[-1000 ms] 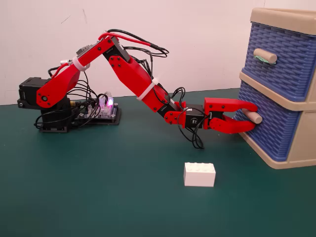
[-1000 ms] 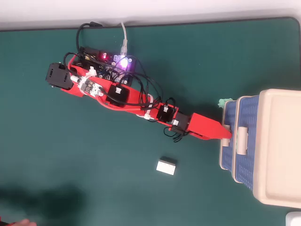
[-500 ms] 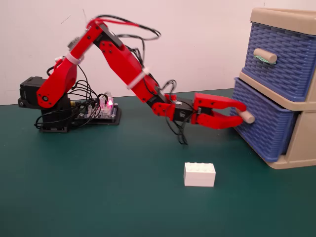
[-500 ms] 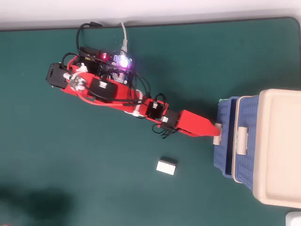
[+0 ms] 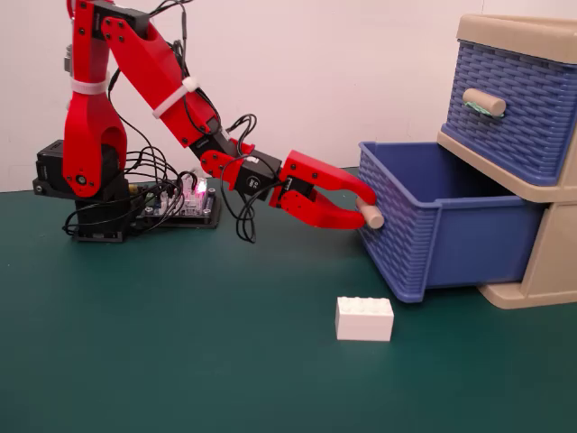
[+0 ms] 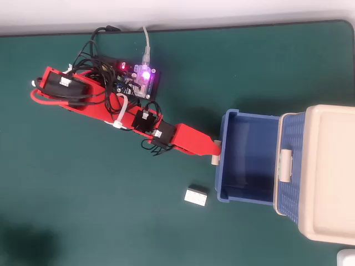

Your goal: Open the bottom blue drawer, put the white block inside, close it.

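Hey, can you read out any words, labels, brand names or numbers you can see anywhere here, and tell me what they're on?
No readable text in either view.
Arm: white patches, no print legible.
Circuit board: any markings too small to read.
White block: plain.
Bottom drawer and cabinet: no labels.

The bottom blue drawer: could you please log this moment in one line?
bottom blue drawer: open, empty | gripper: on handle | white block: on table
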`<state>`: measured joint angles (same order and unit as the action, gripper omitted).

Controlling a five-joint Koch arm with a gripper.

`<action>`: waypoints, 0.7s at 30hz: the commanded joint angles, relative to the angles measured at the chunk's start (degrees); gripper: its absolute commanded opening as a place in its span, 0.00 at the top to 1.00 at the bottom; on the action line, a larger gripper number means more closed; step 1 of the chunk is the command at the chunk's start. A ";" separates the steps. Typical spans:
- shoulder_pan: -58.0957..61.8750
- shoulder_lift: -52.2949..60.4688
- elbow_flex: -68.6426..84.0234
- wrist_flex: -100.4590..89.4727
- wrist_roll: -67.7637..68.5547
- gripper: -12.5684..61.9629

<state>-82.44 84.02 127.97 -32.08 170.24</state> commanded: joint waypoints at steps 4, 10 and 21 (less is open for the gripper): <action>3.34 15.82 3.34 0.00 1.85 0.36; 11.07 36.65 -0.70 36.74 -1.49 0.38; 15.47 20.21 -56.95 114.52 -55.02 0.38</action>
<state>-66.71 106.52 73.39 77.26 126.30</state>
